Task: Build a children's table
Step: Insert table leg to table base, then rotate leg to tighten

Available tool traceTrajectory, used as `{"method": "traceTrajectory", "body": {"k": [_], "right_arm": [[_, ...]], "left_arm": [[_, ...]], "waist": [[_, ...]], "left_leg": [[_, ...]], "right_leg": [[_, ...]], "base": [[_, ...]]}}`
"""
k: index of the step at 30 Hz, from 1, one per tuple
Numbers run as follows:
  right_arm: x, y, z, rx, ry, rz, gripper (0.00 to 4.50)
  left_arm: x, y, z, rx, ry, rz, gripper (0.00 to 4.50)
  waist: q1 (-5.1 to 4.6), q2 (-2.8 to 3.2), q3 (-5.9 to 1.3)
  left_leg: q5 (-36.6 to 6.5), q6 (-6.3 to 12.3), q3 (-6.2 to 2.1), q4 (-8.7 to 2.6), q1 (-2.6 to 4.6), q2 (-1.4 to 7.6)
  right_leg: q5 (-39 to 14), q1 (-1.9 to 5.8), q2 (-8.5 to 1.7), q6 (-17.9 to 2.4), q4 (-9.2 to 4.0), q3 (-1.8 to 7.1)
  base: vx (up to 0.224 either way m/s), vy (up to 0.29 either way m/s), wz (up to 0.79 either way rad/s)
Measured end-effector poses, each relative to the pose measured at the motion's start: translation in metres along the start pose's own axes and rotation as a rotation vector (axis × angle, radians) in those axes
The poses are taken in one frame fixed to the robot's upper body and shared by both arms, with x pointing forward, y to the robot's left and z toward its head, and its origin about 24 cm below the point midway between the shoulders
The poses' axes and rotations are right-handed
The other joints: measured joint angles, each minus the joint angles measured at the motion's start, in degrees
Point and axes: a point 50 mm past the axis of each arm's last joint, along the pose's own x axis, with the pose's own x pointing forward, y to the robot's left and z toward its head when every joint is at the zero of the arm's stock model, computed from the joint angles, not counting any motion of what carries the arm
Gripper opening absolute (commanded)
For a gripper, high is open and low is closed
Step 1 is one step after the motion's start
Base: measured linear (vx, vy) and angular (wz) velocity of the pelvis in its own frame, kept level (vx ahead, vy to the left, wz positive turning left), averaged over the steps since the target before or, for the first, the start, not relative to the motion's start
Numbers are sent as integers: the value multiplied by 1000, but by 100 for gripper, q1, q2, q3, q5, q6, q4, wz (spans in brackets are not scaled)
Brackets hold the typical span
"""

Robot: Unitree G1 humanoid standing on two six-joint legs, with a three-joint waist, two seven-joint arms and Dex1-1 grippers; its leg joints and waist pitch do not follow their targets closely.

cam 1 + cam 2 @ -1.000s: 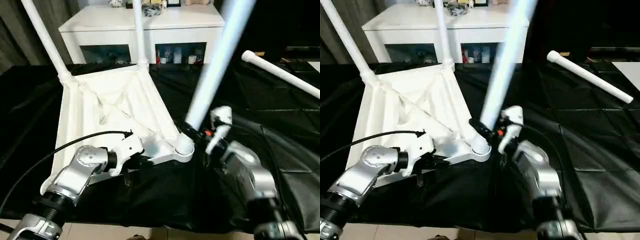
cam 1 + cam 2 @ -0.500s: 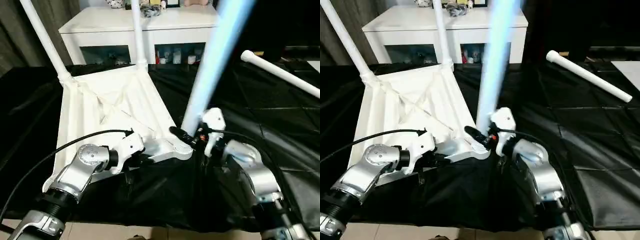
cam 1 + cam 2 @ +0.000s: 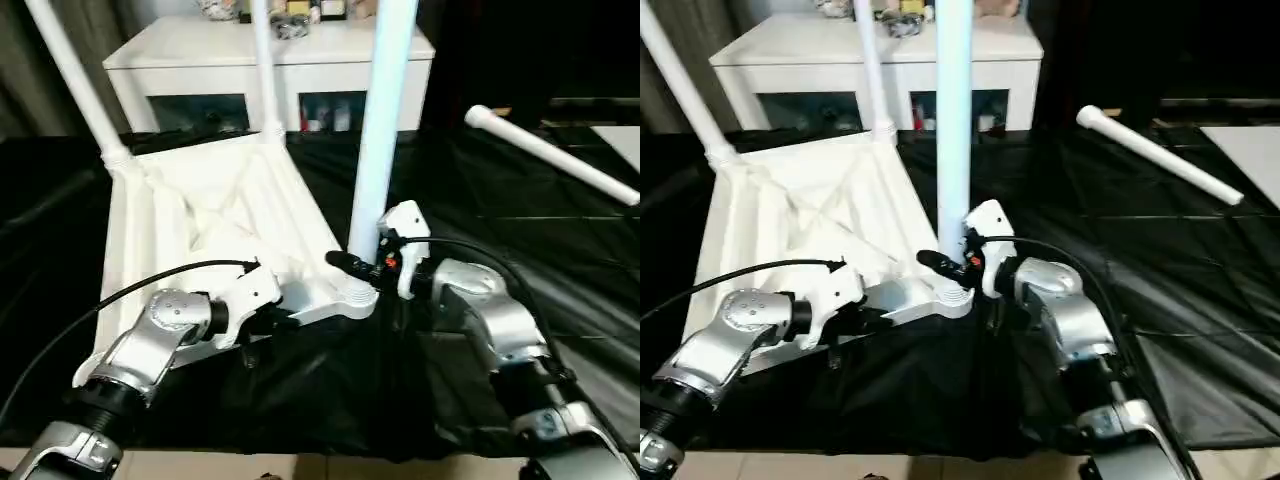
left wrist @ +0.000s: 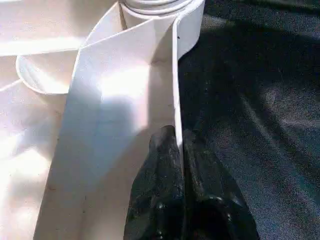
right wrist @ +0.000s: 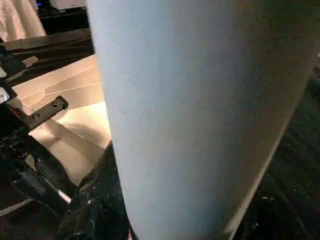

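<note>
The children's table's white tabletop (image 3: 200,210) lies upside down on black cloth, ribbed side up. Two legs (image 3: 75,80) (image 3: 263,70) stand in its far corners. A third leg (image 3: 380,130) stands nearly upright over the near right corner socket (image 3: 355,293). My right gripper (image 3: 365,265) is shut on it just above the socket; in the right wrist view the leg (image 5: 200,100) sits against one black finger (image 5: 95,200). My left gripper (image 4: 178,137) is shut on the tabletop's thin edge rim (image 4: 175,90) close to that socket. A fourth leg (image 3: 550,155) lies loose at the right.
A white cabinet (image 3: 200,60) with dark glass doors stands behind the tabletop. Black cloth (image 3: 500,220) covers the work surface and hangs over the near edge. A black cable (image 3: 150,285) arcs over my left forearm.
The held leg swung from leaning right to nearly upright over the corner socket, and my right arm moved left with it. The left gripper kept its hold on the rim.
</note>
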Motion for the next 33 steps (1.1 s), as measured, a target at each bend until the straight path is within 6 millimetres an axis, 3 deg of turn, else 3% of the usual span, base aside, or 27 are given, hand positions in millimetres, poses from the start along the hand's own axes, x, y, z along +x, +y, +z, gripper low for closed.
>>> {"method": "traceTrajectory", "body": {"k": [12,18,23,28,31,32,33], "right_arm": [[11,0,2,3,-14,-7,184],[21,-5,2,36,-27,-251,184],[28,-9,3,67,-25,-445,184],[32,-18,5,99,2,-588,184],[33,-24,6,131,13,-683,184],[33,-27,7,143,12,-722,184],[36,-29,8,158,25,-761,184]], "left_arm": [[-7,2,-5,-44,10,3,0],[6,10,1,-85,25,87,0],[22,12,11,-134,26,140,0],[43,12,24,-175,38,184,0],[57,12,35,-193,44,213,0],[64,10,40,-203,41,217,0],[69,8,43,-212,43,231,0]], "waist": [[-97,-12,0],[-119,-9,12],[-126,20,26],[-127,11,35],[-74,-95,69],[-70,-151,91],[47,-156,110]], "left_leg": [[-1,-1,-11,-36,17,0],[-2,-2,-11,-40,26,-4],[-2,-3,-6,-171,27,-25],[-2,-3,94,-281,28,-25],[-2,-3,373,-556,105,-10],[-127,-110,373,-375,127,0],[-340,-141,135,-60,160,2]], "right_leg": [[-1,-6,2,0,-90,-6],[-6,-8,2,4,-136,-4],[-31,2,1,9,-319,-13],[-69,-3,-14,-41,-397,-14],[-347,-34,-90,-250,-297,-39],[-322,-84,-164,-206,-330,-2],[-247,-103,-209,-91,-322,-10]], "base": [[0,0,0],[0,0,0],[0,0,0],[-44,16,3],[-42,-20,16],[-15,-49,23],[36,14,-25]]}}
